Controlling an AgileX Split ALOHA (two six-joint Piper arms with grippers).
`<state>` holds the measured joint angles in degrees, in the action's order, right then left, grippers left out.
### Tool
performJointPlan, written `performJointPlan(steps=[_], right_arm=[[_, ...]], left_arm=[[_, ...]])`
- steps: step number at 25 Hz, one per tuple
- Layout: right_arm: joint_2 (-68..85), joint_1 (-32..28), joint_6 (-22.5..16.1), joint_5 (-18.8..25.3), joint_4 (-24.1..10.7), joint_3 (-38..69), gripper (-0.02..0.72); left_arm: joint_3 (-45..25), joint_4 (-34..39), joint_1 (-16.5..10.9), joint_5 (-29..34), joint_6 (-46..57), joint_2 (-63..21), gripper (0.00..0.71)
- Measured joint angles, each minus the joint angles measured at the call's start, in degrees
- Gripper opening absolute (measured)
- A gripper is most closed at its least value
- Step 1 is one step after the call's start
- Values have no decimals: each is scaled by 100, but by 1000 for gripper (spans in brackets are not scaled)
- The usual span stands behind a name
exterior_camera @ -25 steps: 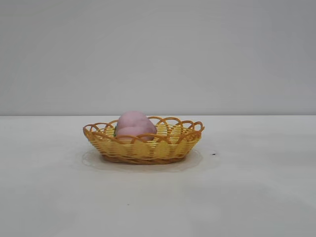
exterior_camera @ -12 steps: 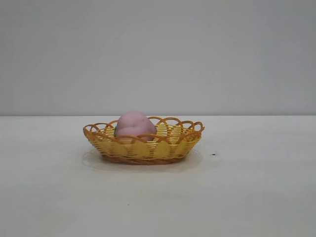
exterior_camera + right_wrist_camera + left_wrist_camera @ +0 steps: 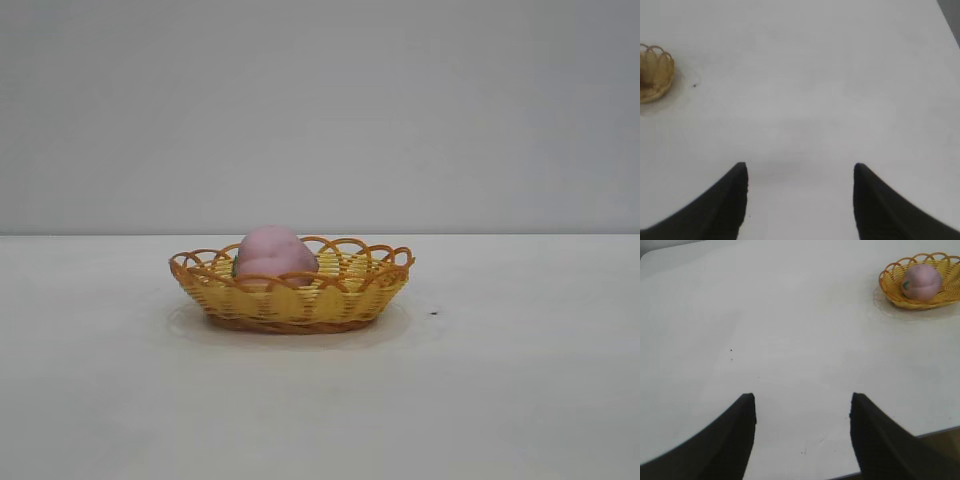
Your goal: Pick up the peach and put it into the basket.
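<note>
Peach (image 3: 275,254), pink and lumpy, sits inside the basket (image 3: 300,300), toward its left end in the exterior view, a dark green bit on its side. The basket rests on the white table (image 3: 500,400). My left gripper (image 3: 802,407) hovers over the table well away from the basket, fingers spread and holding nothing. My right gripper (image 3: 800,172) hangs equally far off, fingers spread too

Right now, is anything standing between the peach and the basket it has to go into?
No. The peach already sits inside the basket, toward its left end in the exterior view. Both claws are open and far back over bare table: left claw, right claw.
</note>
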<state>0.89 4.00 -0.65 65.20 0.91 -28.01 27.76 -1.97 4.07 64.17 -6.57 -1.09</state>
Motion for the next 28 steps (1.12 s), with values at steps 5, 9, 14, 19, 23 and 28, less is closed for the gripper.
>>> performJointPlan(steps=[5, 9, 14, 19, 23, 28], right_arm=[[0, 0, 0, 0, 0, 0, 418], [0, 0, 0, 0, 14, 0, 377], [0, 0, 0, 0, 19, 0, 321], [0, 0, 0, 0, 19, 0, 257], [0, 0, 0, 0, 19, 0, 257], [0, 0, 0, 0, 19, 0, 257]], left_arm=[[0, 0, -50, 0, 0, 0, 368], [0, 0, -50, 0, 0, 0, 368], [0, 0, -50, 0, 0, 0, 368], [0, 0, -50, 0, 0, 0, 368], [0, 0, -50, 0, 0, 0, 368], [0, 0, -50, 0, 0, 0, 368]])
